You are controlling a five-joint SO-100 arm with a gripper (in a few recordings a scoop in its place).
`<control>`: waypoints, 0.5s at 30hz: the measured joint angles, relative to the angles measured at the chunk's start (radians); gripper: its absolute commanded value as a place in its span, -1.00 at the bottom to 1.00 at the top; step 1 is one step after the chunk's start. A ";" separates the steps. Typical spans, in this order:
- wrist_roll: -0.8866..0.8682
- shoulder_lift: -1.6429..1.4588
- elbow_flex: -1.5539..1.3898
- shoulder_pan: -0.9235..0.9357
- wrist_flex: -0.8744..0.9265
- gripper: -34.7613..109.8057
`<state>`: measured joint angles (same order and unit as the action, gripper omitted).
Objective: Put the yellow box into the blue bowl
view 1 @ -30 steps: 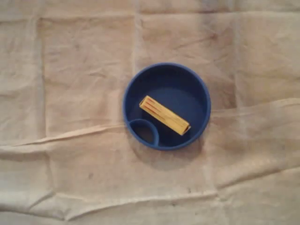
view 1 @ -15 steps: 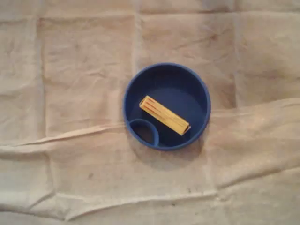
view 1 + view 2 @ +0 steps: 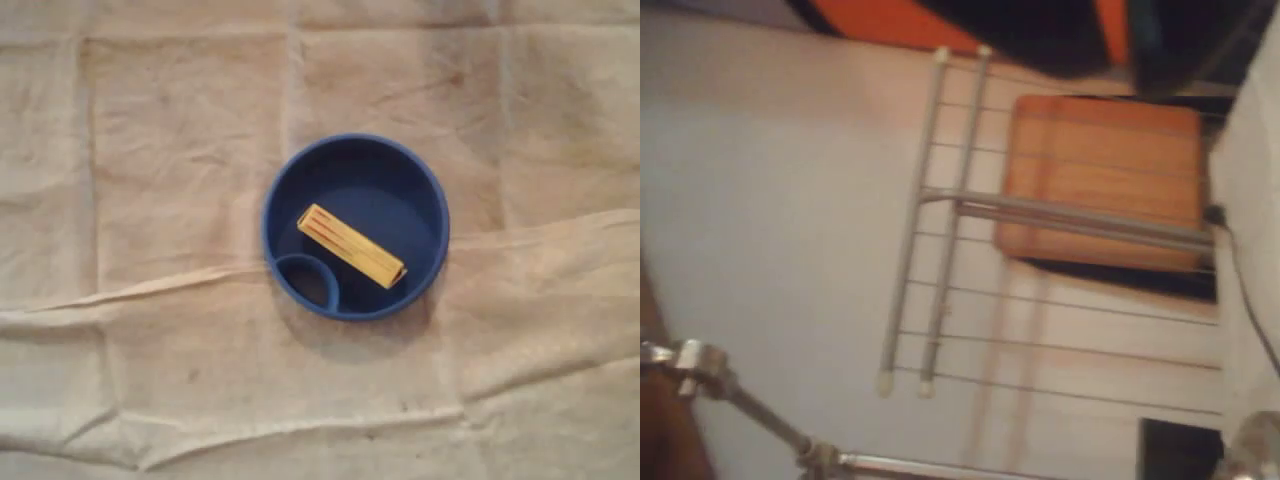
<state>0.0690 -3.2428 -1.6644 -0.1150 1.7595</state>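
From above, the bench [image 3: 150,120] takes up the whole frame, draped edge to edge in a beige cloth [image 3: 540,400]. The cloth is rumpled: faint square fold lines cross the upper half, and a long raised crease [image 3: 150,288] runs across the lower half from the left edge. Just right of centre sits the blue bowl [image 3: 356,139], round and deep, flat on the cloth. And there's the yellow box [image 3: 352,246], lying inside the bowl on its floor, a long slim carton set on a diagonal from upper left to lower right, with thin red stripes showing at its upper-left end. Its lower-right end lies close to the bowl's wall. At the lower left of the bowl a curved blue divider walls off a small pocket [image 3: 307,282], and the box lies just beside that pocket, in the main part.

Over to the wrist view, and it's blurry. A pale surface [image 3: 770,200] fills most of it. A grey wire rack [image 3: 940,220] stretches across the middle, with a brown wooden panel [image 3: 1100,160] behind its bars at the upper right. A black cable [image 3: 1243,290] trails down the right edge, and a shiny metal rod [image 3: 750,410] cuts across the lower left corner.

As for the pincer, wide or narrow, I cannot tell from these views
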 measured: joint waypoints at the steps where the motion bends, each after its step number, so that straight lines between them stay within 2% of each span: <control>1: 0.003 -0.015 -0.008 0.002 0.000 -0.52; 15: 0.009 -0.041 -0.040 0.002 0.000 -0.52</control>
<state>0.0782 -3.2843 -1.7043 -0.1135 1.7595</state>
